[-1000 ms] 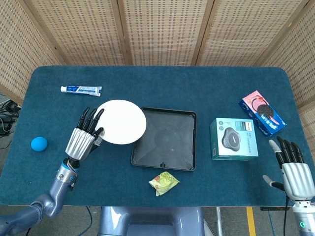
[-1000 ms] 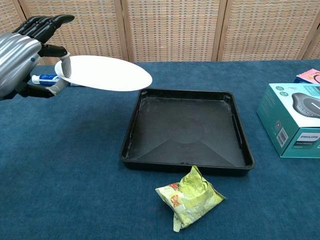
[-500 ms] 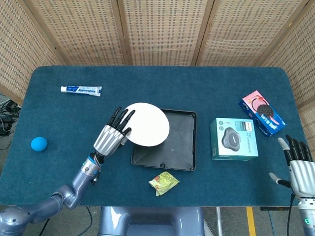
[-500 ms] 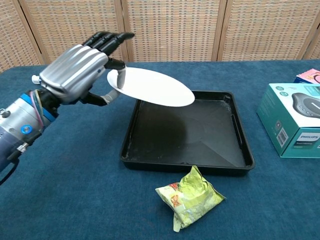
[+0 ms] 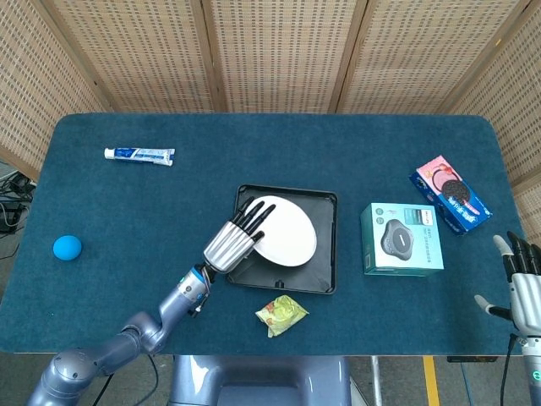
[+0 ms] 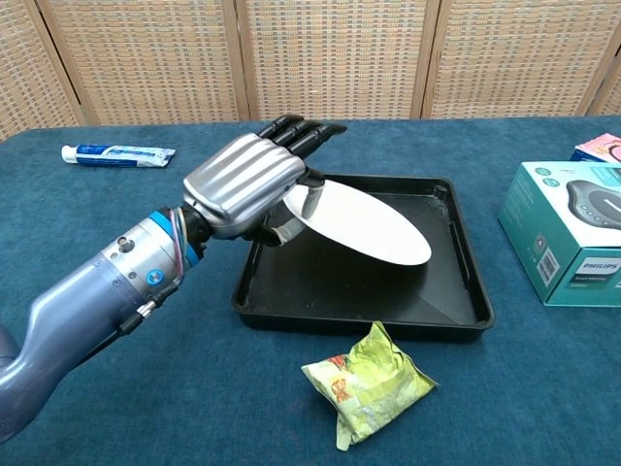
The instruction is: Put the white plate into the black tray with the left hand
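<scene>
My left hand (image 5: 237, 240) (image 6: 254, 180) grips the white plate (image 5: 286, 231) (image 6: 364, 224) by its left rim. The plate hangs tilted over the black tray (image 5: 321, 277) (image 6: 450, 296), its right edge dipping low toward the tray floor. I cannot tell whether it touches the floor. My right hand (image 5: 525, 286) stays open at the table's right front edge, far from the tray, and the chest view does not show it.
A green snack bag (image 5: 281, 314) (image 6: 368, 383) lies just in front of the tray. A teal box (image 5: 402, 239) (image 6: 572, 233) stands to its right, a cookie pack (image 5: 450, 193) beyond. A toothpaste tube (image 5: 139, 154) (image 6: 116, 154) lies at the back left and a blue ball (image 5: 67, 247) at the left.
My left hand has carried the plate rightward from beside the tray to over it, lowering and tilting it. The right hand has slid slightly toward the right.
</scene>
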Robot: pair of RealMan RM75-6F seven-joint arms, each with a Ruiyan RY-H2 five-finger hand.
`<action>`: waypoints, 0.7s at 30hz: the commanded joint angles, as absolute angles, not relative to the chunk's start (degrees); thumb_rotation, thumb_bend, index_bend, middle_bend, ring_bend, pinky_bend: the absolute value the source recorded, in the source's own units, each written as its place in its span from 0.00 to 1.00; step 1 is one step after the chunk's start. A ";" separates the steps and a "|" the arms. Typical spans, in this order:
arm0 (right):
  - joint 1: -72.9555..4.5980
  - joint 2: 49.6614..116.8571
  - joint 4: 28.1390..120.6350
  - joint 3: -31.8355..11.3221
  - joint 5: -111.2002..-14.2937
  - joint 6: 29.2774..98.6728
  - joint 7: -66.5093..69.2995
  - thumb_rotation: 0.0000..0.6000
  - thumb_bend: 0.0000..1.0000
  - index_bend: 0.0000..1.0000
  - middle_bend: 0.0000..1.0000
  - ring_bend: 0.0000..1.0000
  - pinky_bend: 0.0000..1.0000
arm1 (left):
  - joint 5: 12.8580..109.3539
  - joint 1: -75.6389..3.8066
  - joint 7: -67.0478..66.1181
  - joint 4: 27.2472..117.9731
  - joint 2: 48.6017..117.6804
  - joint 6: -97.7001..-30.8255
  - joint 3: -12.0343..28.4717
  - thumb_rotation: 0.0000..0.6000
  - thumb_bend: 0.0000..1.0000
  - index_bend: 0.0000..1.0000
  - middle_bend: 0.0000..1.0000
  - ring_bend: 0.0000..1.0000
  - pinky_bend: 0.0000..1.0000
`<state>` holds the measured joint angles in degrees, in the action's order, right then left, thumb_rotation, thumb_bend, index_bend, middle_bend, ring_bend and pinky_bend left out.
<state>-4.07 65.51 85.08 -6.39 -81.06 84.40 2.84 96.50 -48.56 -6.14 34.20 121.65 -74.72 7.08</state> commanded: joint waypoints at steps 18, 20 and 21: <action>-3.99 65.60 85.26 -6.06 -81.87 84.51 2.68 1.00 0.17 0.11 0.00 0.00 0.00 | 92.84 -47.33 -10.72 45.19 114.51 -70.30 5.80 1.00 0.00 0.00 0.00 0.00 0.00; -4.05 65.67 85.43 -5.88 -82.26 84.52 2.47 1.00 0.17 0.11 0.00 0.00 0.00 | 91.61 -44.92 -12.82 50.90 110.83 -71.44 5.75 1.00 0.00 0.00 0.00 0.00 0.00; -4.06 65.68 85.47 -5.82 -82.34 84.49 2.39 1.00 0.17 0.11 0.00 0.00 0.00 | 91.23 -44.21 -13.89 53.08 109.55 -71.64 5.68 1.00 0.00 0.00 0.00 0.00 0.00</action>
<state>-4.05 65.67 85.45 -5.84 -82.32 84.50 2.41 92.87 -47.01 -10.97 47.12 113.80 -70.46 5.78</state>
